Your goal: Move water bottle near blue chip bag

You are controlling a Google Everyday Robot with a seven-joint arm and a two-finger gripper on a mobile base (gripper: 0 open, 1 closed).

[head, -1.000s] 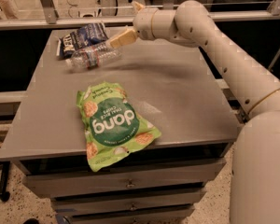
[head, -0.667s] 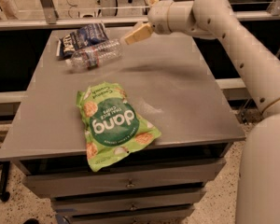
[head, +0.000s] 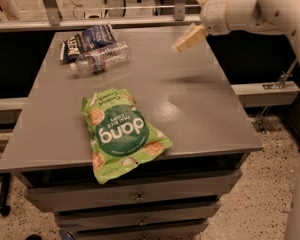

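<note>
Water bottle (head: 100, 60) lying touching blue chip bag (head: 87, 40). Gripper (head: 189, 37) well right of bag, above table (head: 200, 109), seemingly empty; jaws: open. Risk: rolling away from bag if nudged.

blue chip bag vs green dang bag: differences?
The blue chip bag is dark navy, the green dang bag bright green and larger. The blue chip bag sits far left by the water bottle; the green dang bag overhangs the table's near edge. Both lie flat. The end effector hovers far right.
</note>
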